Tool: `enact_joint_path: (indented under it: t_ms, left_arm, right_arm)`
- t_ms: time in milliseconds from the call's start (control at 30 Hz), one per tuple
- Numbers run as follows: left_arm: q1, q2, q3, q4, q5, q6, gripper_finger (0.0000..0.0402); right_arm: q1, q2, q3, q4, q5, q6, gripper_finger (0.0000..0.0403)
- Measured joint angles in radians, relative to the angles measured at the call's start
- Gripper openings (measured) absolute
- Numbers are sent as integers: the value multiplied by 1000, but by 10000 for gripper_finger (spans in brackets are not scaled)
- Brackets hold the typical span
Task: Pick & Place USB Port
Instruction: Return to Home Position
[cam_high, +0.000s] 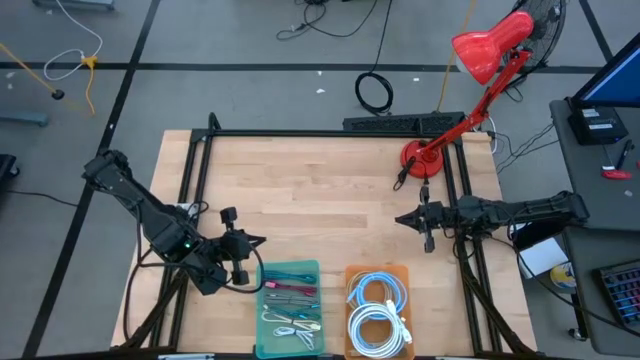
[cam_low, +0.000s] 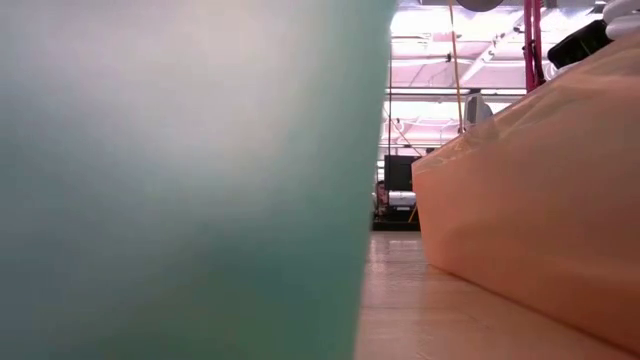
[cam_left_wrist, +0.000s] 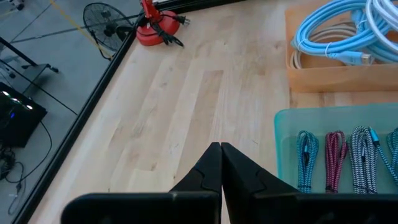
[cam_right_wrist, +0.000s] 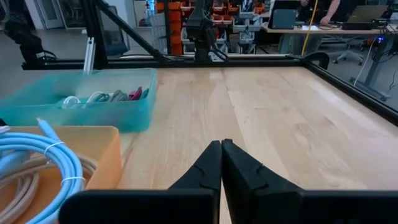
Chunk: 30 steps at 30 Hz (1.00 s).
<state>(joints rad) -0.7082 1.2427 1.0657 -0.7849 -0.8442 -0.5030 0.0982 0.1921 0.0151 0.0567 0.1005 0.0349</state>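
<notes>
A teal tray (cam_high: 290, 308) near the table's front edge holds several short braided USB cables (cam_left_wrist: 348, 158). Beside it an orange tray (cam_high: 378, 310) holds coiled light-blue and white cables (cam_high: 378, 305). My left gripper (cam_high: 262, 240) hovers shut just left of the teal tray's far corner, with nothing between its fingers (cam_left_wrist: 221, 163). My right gripper (cam_high: 400, 218) is shut and empty at the table's right, above the bare wood (cam_right_wrist: 221, 155).
A red desk lamp (cam_high: 470, 70) stands with its base (cam_high: 420, 158) at the table's far right corner. A black frame (cam_high: 330, 132) runs along the table's far edge and sides. Bare wood lies between the two grippers and the far edge.
</notes>
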Motion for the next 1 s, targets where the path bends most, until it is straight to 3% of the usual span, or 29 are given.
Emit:
enact_joint_path:
  t_ms: [733,1000]
  left_arm:
    - [0,0,0,0,5,-3,8]
    - [0,0,0,0,5,-1,8]
  right_arm:
    - [2,111,0,-20,1,-16,0]
    - [2,93,-1,151,1,-61,0]
